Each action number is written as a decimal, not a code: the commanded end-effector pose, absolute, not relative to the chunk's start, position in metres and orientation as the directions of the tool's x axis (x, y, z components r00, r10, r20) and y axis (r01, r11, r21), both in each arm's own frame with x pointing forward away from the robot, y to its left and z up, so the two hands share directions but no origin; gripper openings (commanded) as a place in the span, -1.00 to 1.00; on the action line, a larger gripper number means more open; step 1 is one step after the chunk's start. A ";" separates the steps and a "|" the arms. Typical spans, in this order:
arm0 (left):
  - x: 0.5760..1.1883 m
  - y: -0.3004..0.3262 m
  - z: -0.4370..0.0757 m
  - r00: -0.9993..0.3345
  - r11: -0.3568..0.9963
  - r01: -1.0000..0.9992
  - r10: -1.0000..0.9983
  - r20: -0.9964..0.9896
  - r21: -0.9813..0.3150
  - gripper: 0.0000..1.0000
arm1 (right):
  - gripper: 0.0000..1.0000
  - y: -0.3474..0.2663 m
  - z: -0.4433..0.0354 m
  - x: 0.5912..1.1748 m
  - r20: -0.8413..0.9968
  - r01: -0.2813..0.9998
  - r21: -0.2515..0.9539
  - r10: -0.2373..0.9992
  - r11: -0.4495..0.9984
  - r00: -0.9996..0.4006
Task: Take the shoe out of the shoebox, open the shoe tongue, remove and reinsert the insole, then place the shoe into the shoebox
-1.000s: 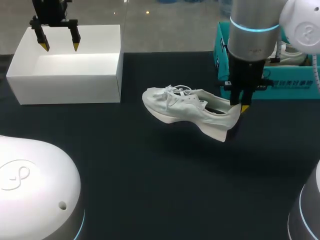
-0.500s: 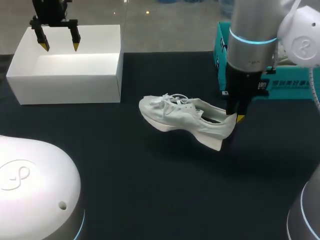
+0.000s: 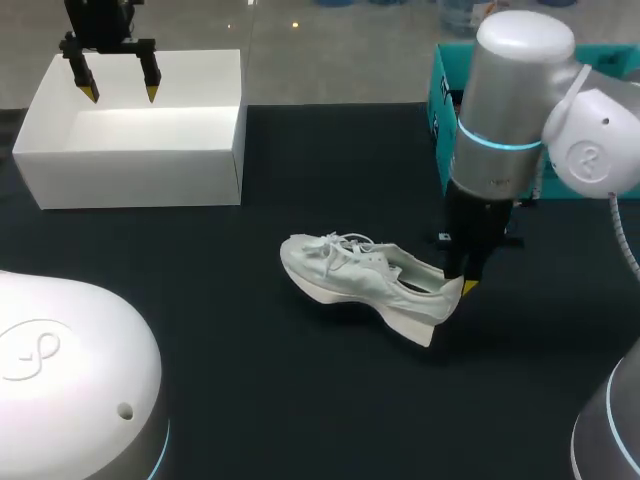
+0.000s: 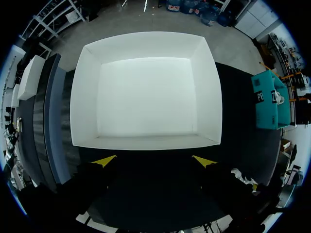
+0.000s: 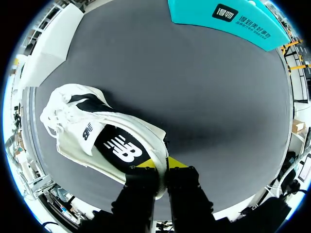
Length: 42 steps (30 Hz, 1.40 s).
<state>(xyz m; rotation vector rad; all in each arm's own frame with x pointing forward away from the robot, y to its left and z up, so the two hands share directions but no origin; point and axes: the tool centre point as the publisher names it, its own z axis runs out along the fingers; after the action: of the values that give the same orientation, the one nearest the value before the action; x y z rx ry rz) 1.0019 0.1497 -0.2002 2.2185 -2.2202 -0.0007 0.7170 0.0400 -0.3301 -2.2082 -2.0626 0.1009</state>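
Observation:
A white sneaker (image 3: 365, 283) hangs just over the dark table (image 3: 250, 400) in the middle, toe toward the left and heel raised. My right gripper (image 3: 465, 285) is shut on its heel collar. From the right wrist, the shoe (image 5: 104, 141) lies ahead of the gripper (image 5: 162, 164), its black insole showing, one fingertip inside the heel and one outside. The white shoebox (image 3: 130, 135) stands empty at the back left. My left gripper (image 3: 118, 92) hovers open above the box's near rim. The left wrist looks straight down into the box (image 4: 146, 92), with the gripper (image 4: 153, 161) over its near wall.
A teal box (image 3: 530, 120) stands at the back right behind my right arm; its side (image 5: 228, 19) shows beyond the shoe. The table's dark surface stretches in front of and left of the shoe.
My right arm has carried the shoe toward the front of the table and lowered it, heel still held. The left arm has stayed over the shoebox.

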 end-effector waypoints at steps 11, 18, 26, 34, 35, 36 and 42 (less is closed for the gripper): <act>1.001 0.150 -0.200 0.000 0.000 -1.000 -1.000 0.001 0.002 1.00 | -1.00 0.044 -0.377 0.713 -0.010 0.978 -0.188 0.996 -0.088 0.088; 1.001 0.150 -0.200 0.000 0.000 -1.000 -1.000 0.001 0.002 1.00 | 1.00 0.042 -0.358 0.707 -0.011 0.982 -0.147 0.993 -0.115 0.114; 1.001 0.150 -0.200 0.000 0.000 -1.000 -1.000 0.001 0.002 1.00 | 1.00 0.041 -0.322 0.706 -0.009 0.993 -0.094 0.998 -0.069 0.069; 1.001 0.150 -0.200 0.000 0.000 -1.000 -1.000 0.001 0.002 1.00 | 1.00 0.027 -0.291 0.701 0.004 0.999 -0.009 0.999 0.045 -0.045; 1.001 0.150 -0.200 0.000 0.000 -1.000 -1.000 0.001 0.002 1.00 | 1.00 0.023 -0.290 0.700 0.012 0.997 0.006 0.997 0.080 -0.080; 1.001 0.150 -0.200 0.000 0.000 -1.000 -1.000 0.001 0.002 1.00 | 1.00 0.019 -0.288 0.698 0.011 0.991 0.025 0.991 0.132 -0.132; 1.001 0.150 -0.200 0.000 0.000 -1.000 -1.000 0.001 0.002 1.00 | 1.00 0.012 -0.285 0.689 -0.036 0.938 -0.058 0.939 0.341 -0.343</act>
<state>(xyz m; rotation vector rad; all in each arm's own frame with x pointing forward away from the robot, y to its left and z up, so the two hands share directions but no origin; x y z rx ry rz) 1.0019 0.1497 -0.2002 2.2186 -2.2201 -0.0007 0.6945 0.0199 -0.2885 -1.9239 -2.4793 0.0653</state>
